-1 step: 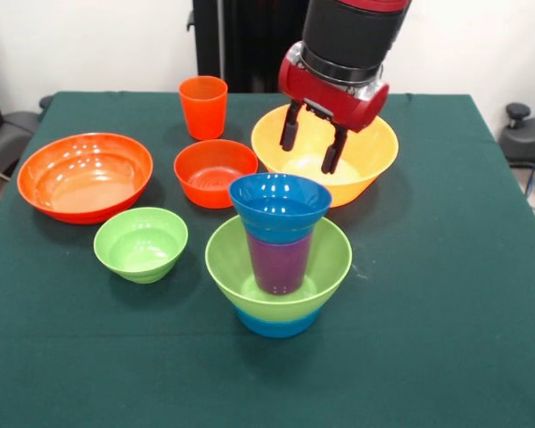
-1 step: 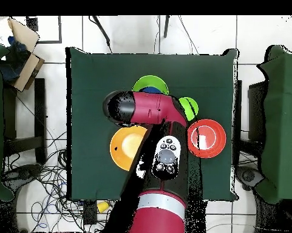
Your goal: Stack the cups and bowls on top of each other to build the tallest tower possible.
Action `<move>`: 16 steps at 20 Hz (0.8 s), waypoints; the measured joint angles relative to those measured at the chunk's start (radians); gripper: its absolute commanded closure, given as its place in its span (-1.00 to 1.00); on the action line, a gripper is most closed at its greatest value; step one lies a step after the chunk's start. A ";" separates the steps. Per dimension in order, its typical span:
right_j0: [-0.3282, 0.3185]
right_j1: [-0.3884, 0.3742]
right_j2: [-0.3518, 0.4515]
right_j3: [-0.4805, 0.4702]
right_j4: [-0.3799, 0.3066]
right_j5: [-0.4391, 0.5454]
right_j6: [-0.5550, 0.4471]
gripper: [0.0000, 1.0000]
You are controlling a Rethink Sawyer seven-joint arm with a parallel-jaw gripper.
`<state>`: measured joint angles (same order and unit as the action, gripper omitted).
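The tower stands near the table's middle in the front view: a light green bowl nested on a light blue bowl, a purple cup upright inside, and a dark blue bowl on top of the cup. My gripper hangs open and empty above and behind the tower, over the large yellow-orange bowl. An orange-red cup, a medium red-orange bowl, a large red-orange bowl and a small light green bowl sit to the left. Overhead, the arm hides the gripper and much of the tower.
Overhead, the green tablecloth ends in edges on all sides, with tiled floor and cables around it. The large red-orange bowl and yellow-orange bowl flank the arm. Other tables stand beside the table.
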<state>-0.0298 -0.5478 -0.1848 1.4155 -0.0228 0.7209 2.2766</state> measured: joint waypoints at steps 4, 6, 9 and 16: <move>-0.007 0.000 0.000 0.000 0.000 -0.010 0.000 -1.00; -0.015 0.000 0.001 0.000 -0.003 -0.016 0.000 -1.00; -0.032 0.001 0.001 0.000 -0.017 -0.030 0.000 -1.00; -0.062 0.002 0.001 0.003 -0.049 -0.082 0.000 -1.00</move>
<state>-0.0917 -0.5463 -0.1838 1.4183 -0.0718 0.6387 2.2766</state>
